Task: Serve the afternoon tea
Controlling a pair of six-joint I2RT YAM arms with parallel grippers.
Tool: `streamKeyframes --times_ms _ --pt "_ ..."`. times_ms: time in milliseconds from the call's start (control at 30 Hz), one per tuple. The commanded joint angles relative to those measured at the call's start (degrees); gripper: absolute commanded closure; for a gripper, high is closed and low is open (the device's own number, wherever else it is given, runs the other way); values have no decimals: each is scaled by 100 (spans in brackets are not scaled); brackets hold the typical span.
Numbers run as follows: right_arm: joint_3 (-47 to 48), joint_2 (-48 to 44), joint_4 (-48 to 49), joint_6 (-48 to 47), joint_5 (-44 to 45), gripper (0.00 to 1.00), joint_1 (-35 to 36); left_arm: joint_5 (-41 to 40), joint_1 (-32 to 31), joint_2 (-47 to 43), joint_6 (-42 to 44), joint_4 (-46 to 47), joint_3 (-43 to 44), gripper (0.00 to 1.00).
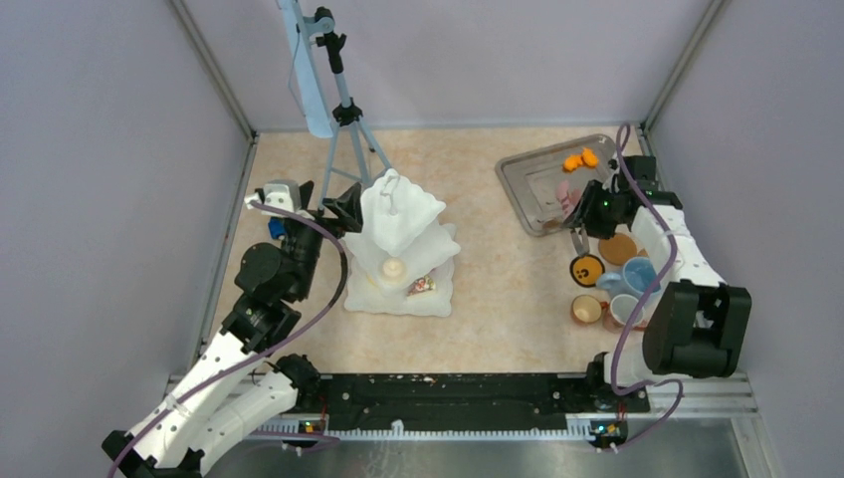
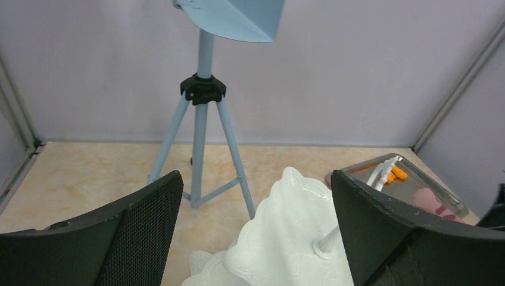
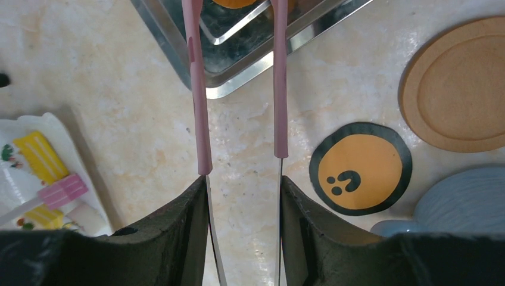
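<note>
A white tiered stand holds a cream pastry and a cake slice. My left gripper is open and empty beside the stand's top tier, which lies outside its fingers. A metal tray holds orange pastries and a pink pastry. My right gripper is shut on the pink tongs. The tongs' arms stand apart and reach over the tray's near corner. An orange-brown mug and a whitish-pink mug stand near the right arm.
A blue tripod stands behind the stand. A smiley coaster, a wooden coaster and a blue mug sit right of the tongs. A small blue part is mounted on the left gripper. A yellow pastry lies on the stand's bottom plate.
</note>
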Motion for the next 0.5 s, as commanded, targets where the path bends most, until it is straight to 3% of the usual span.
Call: streamKeyframes --times_ms 0,267,467 --pt "174 -718 298 55 -1060 81 -109 -740 27 -89 -35 49 -18 1" --pt "720 -1599 -123 236 -2209 81 3 -955 20 -108 -35 25 -37 1" --pt "1375 -1958 -586 496 -2055 80 1319 -1061 36 -103 -27 27 -42 1"
